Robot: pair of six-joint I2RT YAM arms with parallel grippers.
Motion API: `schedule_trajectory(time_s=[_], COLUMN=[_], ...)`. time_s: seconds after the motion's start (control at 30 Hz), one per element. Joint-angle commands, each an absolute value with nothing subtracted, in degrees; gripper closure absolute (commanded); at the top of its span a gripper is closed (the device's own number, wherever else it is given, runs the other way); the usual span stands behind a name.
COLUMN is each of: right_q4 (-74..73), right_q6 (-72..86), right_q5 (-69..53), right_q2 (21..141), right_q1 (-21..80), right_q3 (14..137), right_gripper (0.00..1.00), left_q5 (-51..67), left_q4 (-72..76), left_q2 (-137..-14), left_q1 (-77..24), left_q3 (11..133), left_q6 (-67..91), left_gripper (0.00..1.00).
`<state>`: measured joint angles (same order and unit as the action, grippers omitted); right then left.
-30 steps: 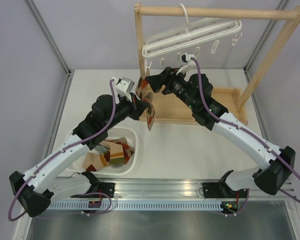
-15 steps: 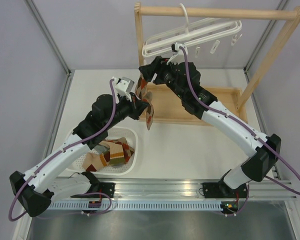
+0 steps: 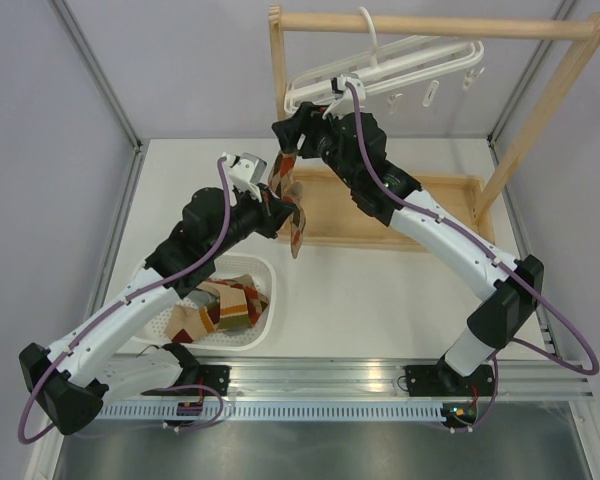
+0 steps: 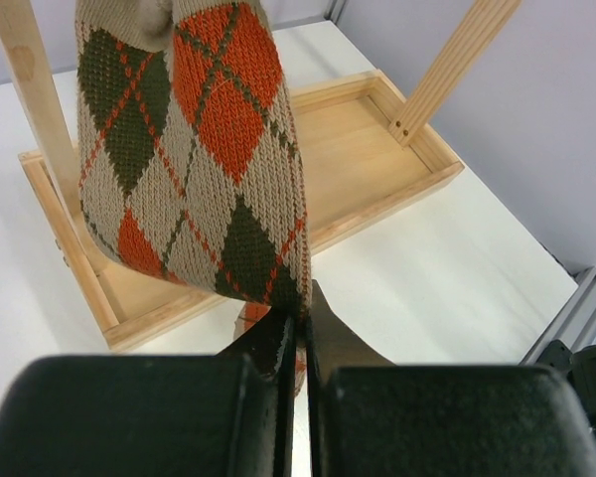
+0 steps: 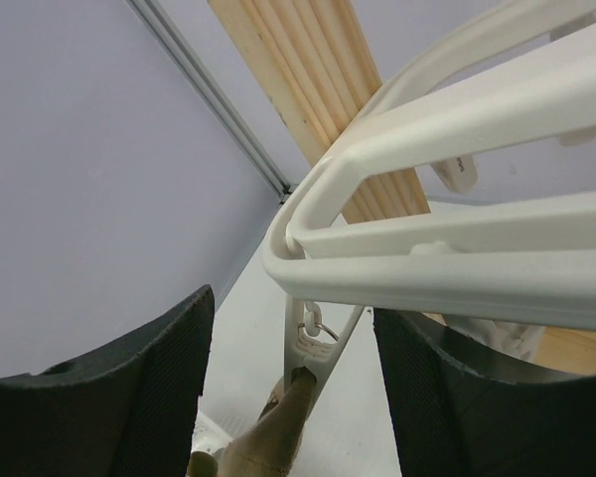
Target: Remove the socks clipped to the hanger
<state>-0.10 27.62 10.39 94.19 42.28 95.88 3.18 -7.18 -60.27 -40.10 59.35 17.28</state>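
Nearest the arms, well in front of the rack (image 3: 430, 25), a white basket (image 3: 263, 325) sits on the table with loose socks (image 3: 230, 305) heaped inside it.

Between the basket and the rack, the left gripper (image 4: 300, 333) is pressed together on an argyle sock (image 4: 194, 149) partway down, above its hanging lower end. The sock hangs just in front of the rack's left post and over the near left corner of its tray (image 4: 368, 139). It is stretched between the fingers below and the clip above.

Higher up, beside that same post, the right gripper (image 5: 291, 318) is raised to the left end of the hanger (image 5: 457, 273). Its fingers are spread, one on each side of a dangling white clip (image 5: 318, 358). I can't make out either finger actually touching the clip. The clip's tip bites the beige top of the sock.

Farthest back, the hanger hooks over the rack's top rail, tilted, with its left end lower. Its other clips along the frame hang bare.
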Motion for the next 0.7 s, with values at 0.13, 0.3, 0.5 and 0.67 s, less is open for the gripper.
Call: schedule_trajectory(time_s=[0.13, 0.3, 0.5, 0.67], right_q4=[-3.0, -4.7, -5.7, -6.0], right_q6=[25.5, 24.7, 24.4, 24.6], right_q5=[13.6, 15.4, 17.0, 17.0], right_q2=[96.4, 97.3, 98.1, 98.4], right_q1=[42.7, 42.8, 43.0, 43.0], right_q3=[102.4, 103.4, 103.6, 103.9], right_gripper=[0.36, 0.44, 0.58, 0.99], left_q5=[5.0, 5.7, 6.2, 5.7], left_q4=[-5.5, -5.4, -5.3, -5.2], left_q2=[-59.1, -59.2, -59.2, -58.7], left_q1=[-39.0, -38.5, -38.2, -38.1], left_q3=[60.6, 60.6, 60.6, 60.4], left_q6=[17.9, 18.4, 18.6, 18.7], left_gripper=[0.98, 0.98, 0.98, 0.98])
